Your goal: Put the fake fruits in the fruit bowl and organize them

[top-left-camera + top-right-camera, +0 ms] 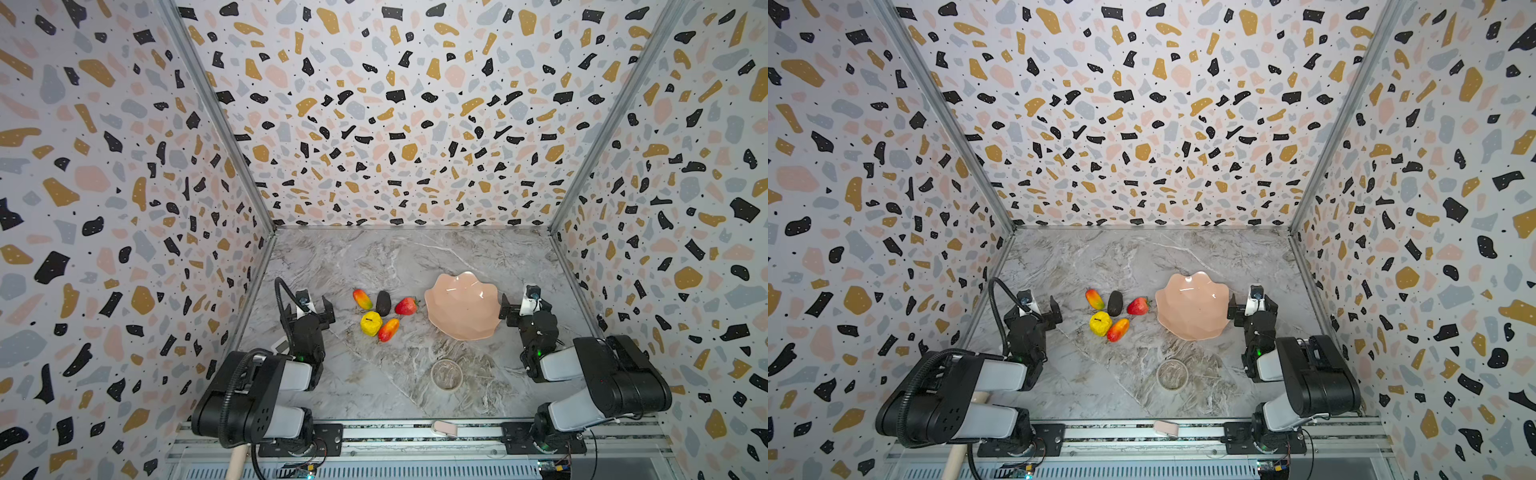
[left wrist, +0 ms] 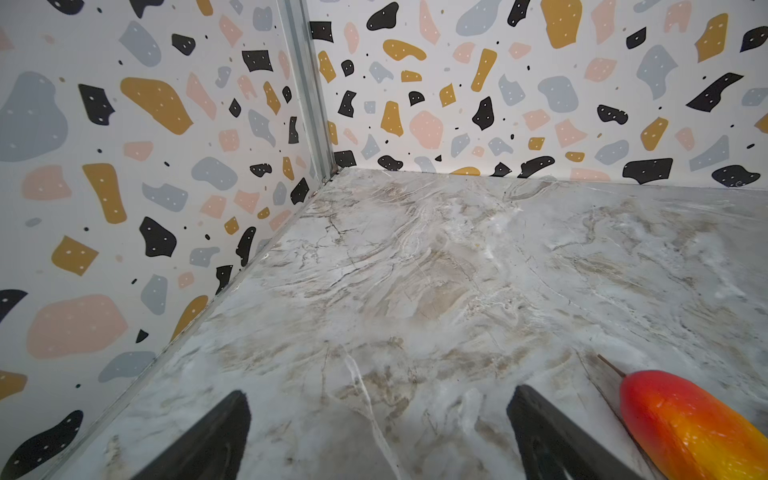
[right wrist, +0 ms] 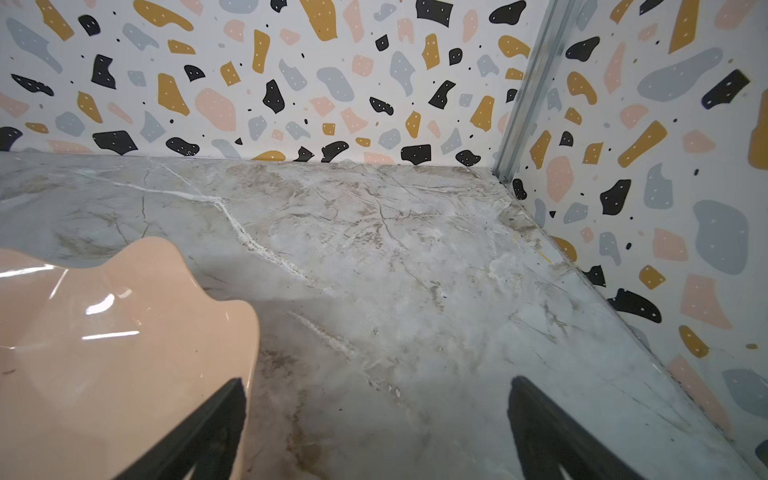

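The fake fruits lie together on the marble floor: a mango [image 1: 362, 299], a dark avocado [image 1: 383, 303], a strawberry [image 1: 406, 306], a bumpy yellow fruit [image 1: 370, 323] and a second mango [image 1: 389, 329]. To their right stands the peach-pink fruit bowl [image 1: 463, 307] [image 1: 1192, 307], empty. My left gripper [image 1: 311, 309] [image 2: 380, 399] is open just left of the fruits, and one mango [image 2: 690, 424] lies beside its finger. My right gripper [image 1: 524, 306] [image 3: 376, 390] is open just right of the bowl [image 3: 104, 332], with nothing between its fingers.
A small clear round dish [image 1: 446, 374] sits on the floor in front of the bowl. A small pink object [image 1: 444, 428] lies on the front rail. Patterned walls close in the left, right and back sides.
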Robot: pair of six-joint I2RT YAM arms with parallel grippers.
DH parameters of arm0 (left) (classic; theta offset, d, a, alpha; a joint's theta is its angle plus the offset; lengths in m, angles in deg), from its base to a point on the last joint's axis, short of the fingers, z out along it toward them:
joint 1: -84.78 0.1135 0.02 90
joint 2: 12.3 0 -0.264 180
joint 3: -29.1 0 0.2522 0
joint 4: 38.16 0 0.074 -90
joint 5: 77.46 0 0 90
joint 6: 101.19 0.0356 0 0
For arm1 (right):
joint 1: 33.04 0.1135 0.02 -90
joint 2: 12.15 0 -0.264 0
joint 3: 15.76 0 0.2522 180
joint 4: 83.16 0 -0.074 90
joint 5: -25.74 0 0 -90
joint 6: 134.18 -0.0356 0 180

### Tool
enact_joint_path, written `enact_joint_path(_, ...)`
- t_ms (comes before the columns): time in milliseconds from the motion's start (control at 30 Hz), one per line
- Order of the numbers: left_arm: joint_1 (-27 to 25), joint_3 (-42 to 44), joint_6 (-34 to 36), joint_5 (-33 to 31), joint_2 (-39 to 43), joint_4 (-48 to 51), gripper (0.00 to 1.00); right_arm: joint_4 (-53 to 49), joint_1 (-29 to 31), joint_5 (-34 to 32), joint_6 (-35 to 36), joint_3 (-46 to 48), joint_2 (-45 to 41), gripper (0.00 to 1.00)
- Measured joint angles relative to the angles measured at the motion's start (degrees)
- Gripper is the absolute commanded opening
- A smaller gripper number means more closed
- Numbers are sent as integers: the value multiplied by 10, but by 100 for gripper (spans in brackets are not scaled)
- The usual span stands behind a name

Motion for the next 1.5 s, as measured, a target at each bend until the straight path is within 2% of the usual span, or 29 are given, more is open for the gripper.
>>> enact_joint_path(1267, 0, 0, 0, 4, 0, 0, 99, -3, 0, -6, 0, 0, -2, 99)
enact_joint_path(1367, 0, -5, 0, 4, 17, 22, 100, -35, 2, -14, -1, 0, -48, 99)
enact_joint_path(1500, -3, -81, -3, 2, 113, 168, 100, -138, 31, -41, 15, -18, -193, 99)
